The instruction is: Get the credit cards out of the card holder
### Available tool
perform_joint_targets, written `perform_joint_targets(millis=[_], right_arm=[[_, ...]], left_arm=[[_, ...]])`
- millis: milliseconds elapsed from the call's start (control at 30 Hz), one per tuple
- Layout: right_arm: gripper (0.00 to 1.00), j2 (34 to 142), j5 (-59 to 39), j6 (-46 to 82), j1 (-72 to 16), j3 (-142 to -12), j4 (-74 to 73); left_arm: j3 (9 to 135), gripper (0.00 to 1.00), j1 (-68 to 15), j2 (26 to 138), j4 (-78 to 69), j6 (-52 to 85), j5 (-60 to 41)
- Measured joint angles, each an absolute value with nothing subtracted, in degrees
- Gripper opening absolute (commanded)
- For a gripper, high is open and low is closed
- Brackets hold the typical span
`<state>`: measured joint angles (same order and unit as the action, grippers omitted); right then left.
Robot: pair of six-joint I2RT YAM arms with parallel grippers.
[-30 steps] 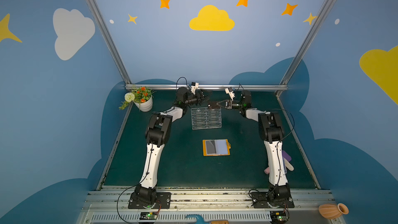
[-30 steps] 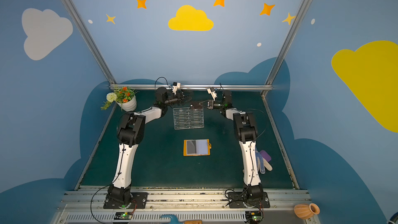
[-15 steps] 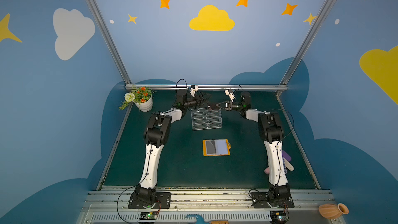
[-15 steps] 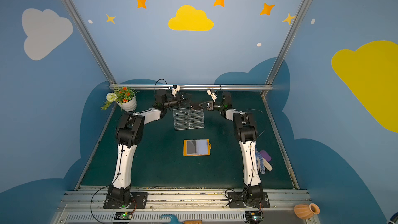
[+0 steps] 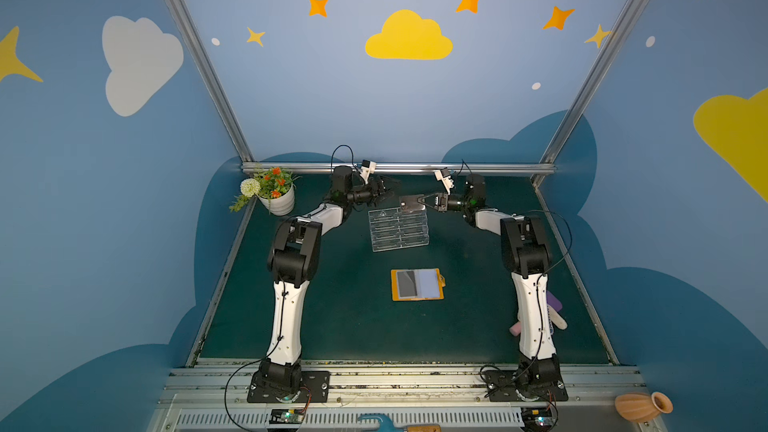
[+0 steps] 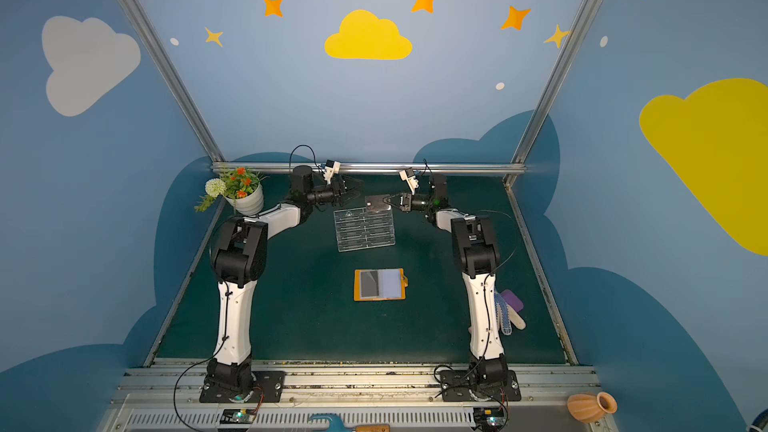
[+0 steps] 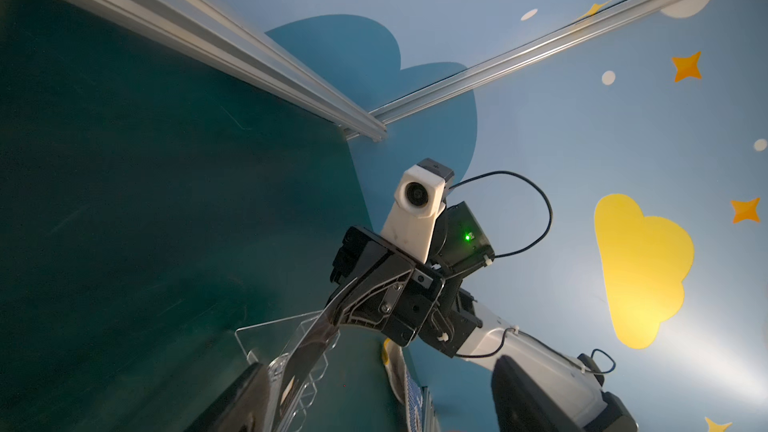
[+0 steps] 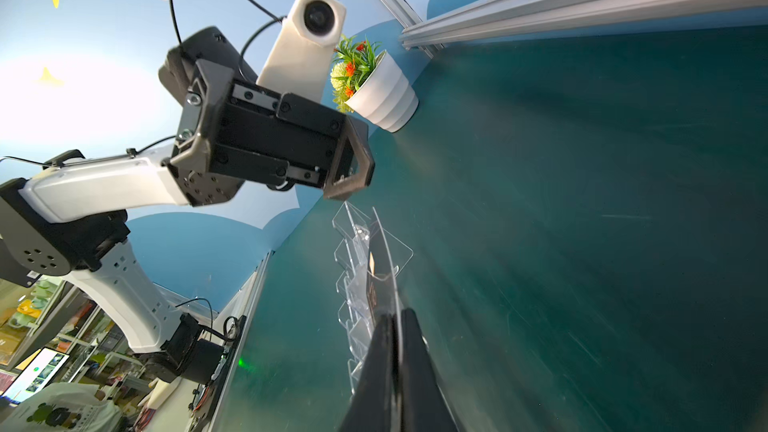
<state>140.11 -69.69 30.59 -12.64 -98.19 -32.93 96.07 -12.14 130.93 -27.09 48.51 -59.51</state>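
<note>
With the right fingers (image 5: 422, 200) clamped on the thin dark plastic credit card (image 5: 408, 203), at 12 o'clock from the orange-yellow card holder (image 5: 415, 298), lower it squarely into the clear acrylic stand (image 5: 399, 234); left fingers (image 8: 354, 166) stand apart, empty.

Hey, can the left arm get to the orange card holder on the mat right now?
Probably yes. The card holder lies open with nothing on or around it, and the left end effector is open and empty, back by the clear stand.

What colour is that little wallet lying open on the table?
The wallet is orange-yellow around its edge; a top view shows it best.
</note>
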Motion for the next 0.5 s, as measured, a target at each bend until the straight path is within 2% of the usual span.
perform_joint_targets(millis=[267,500], right_arm=[[0.00,140.1,-70.0,30.1,-13.0,-98.5,-33.0],[0.00,140.1,-70.7,24.6,-13.2,-100.7,-27.5]], left_arm=[[102.4,0.83,-11.3,130.8,-8.3,33.7,-61.9],[106.2,0.83,-12.1,130.8,3.0,25.0,-62.2]])
